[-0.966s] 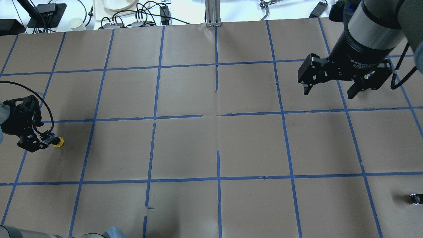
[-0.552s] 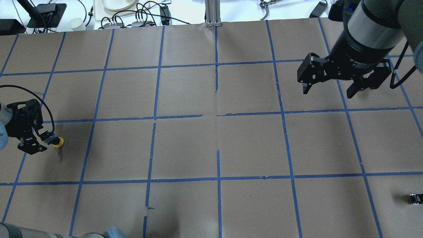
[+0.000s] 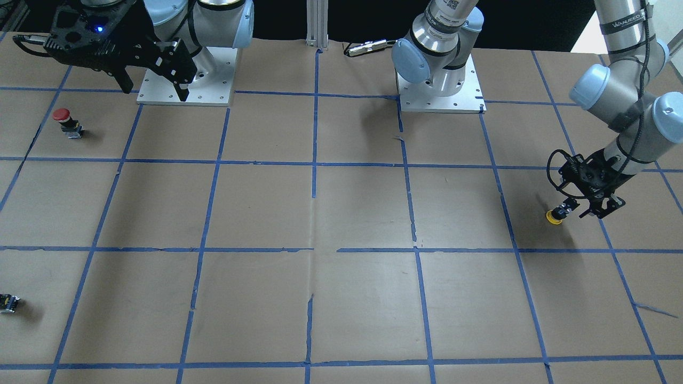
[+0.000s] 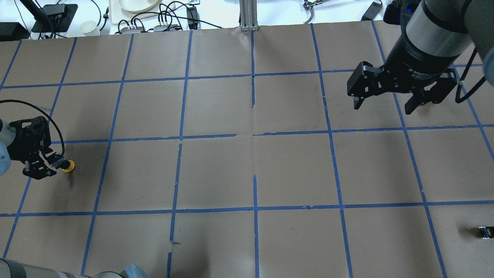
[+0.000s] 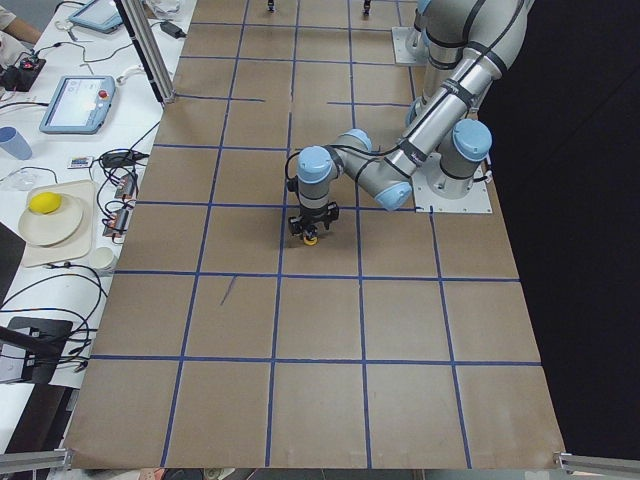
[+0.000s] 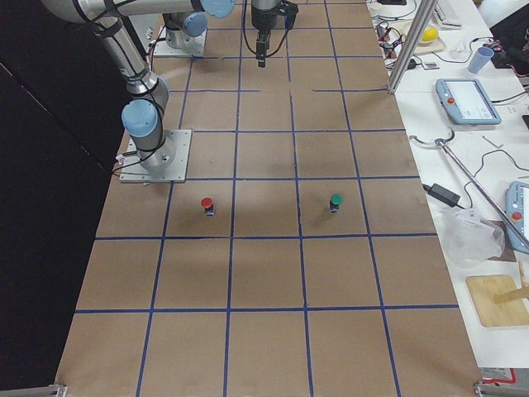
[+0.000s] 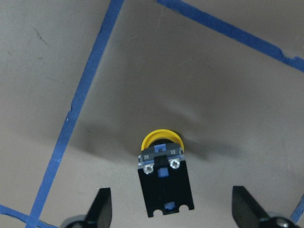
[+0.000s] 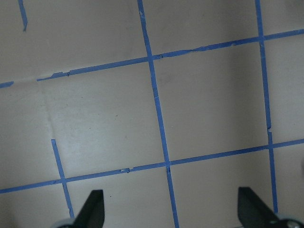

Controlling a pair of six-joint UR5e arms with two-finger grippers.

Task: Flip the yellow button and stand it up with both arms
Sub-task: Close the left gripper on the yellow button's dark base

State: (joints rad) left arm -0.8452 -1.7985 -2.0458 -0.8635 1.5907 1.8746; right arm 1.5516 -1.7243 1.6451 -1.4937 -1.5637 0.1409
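**Figure: Early stage, yellow button bracketed but not yet gripped**

The yellow button (image 7: 164,178) lies on the brown paper table (image 4: 216,173) at the far 9 o'clock edge of the overhead view. In the left wrist view its yellow cap points to 12 o'clock. The black body and the screw-terminal end point to 6 o'clock, toward the camera. The cap rests against the paper and the body leans away from it, so the button is not standing on its base. Whether it lies flat on its side or is tipped further over cannot be told.

The left gripper (image 7: 170,194) is low over the button with its jaws spread wide. 1 finger is at 8 o'clock of the body and 1 at 4 o'clock, and a clear gap shows on each side. Nothing is held.

The right gripper (image 4: 383,106) hangs above the table near 2 o'clock in the overhead view, well apart from the button. Its jaws are also wide, and only bare paper shows between them in the right wrist view.

A red button (image 3: 63,116) stands upright and a small dark part (image 4: 485,232) sits near 4 o'clock in the overhead view. Neither belongs to this task.

Judged progress: only the approach by 1 arm looks complete. The grasp, the lift, the transfer or turn shared between the 2 arms, and the placement cap-up on the base all appear to remain.
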